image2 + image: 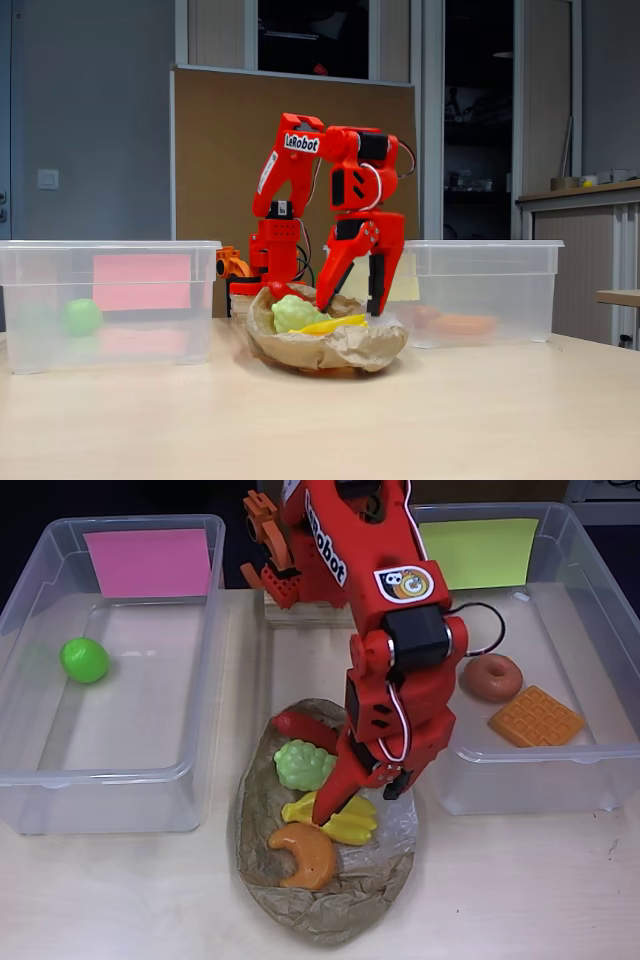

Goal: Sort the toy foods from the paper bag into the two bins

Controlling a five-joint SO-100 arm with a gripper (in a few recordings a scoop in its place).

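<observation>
**Gripper over the bag**

Red gripper (pixel 345 805) (pixel 352 300) is hanging over the paper bag (pixel 330 905) (pixel 330 350), fingers spread, one tip touching the banana (pixel 345 820). Grapes (pixel 303 764), croissant (pixel 303 855) and chili (pixel 295 723) are lying on the bag. Green ball (pixel 84 659) is sitting in the pink-labelled bin (pixel 120 780); donut (pixel 491 676) and waffle (pixel 536 717) in the yellow-green-labelled bin (pixel 560 775).

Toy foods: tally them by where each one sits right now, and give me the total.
Bin with the pink label: 1, the green ball
Bin with the yellow-green label: 2, the brown donut and orange waffle
Paper bag: 4, the red chili, pale-green grapes, yellow banana and orange croissant
Total: 7
</observation>
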